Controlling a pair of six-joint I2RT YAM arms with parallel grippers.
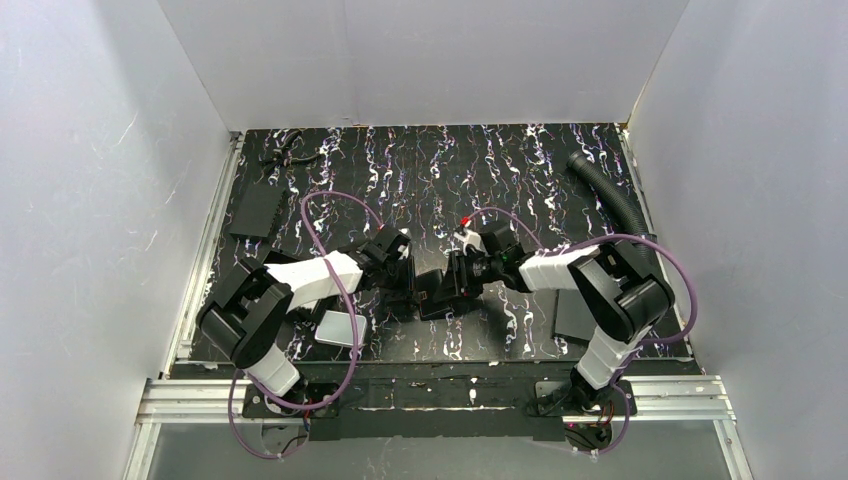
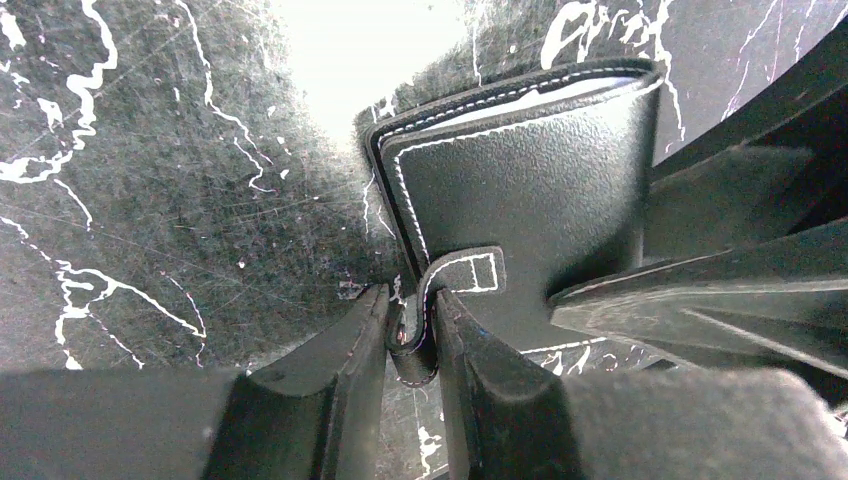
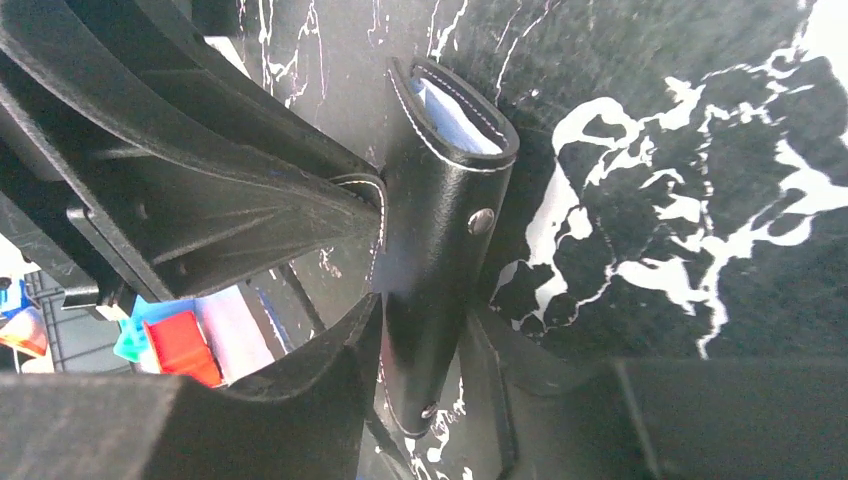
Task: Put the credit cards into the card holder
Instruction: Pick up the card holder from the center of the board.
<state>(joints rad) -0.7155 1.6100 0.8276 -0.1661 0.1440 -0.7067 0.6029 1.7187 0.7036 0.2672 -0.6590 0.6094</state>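
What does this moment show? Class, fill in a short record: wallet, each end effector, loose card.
wallet: black, folded, at the middle of the table, between both arms
left end effector: shut on the wallet's snap tab
right end effector: fingers either side of the wallet body; grip unclear
card: grey, lying flat at the table's near left, not in the wallet

Corrugated hose [image 1: 610, 200] lies right on the marbled mat [image 1: 440, 160] — black plate [image 1: 257, 211] left.
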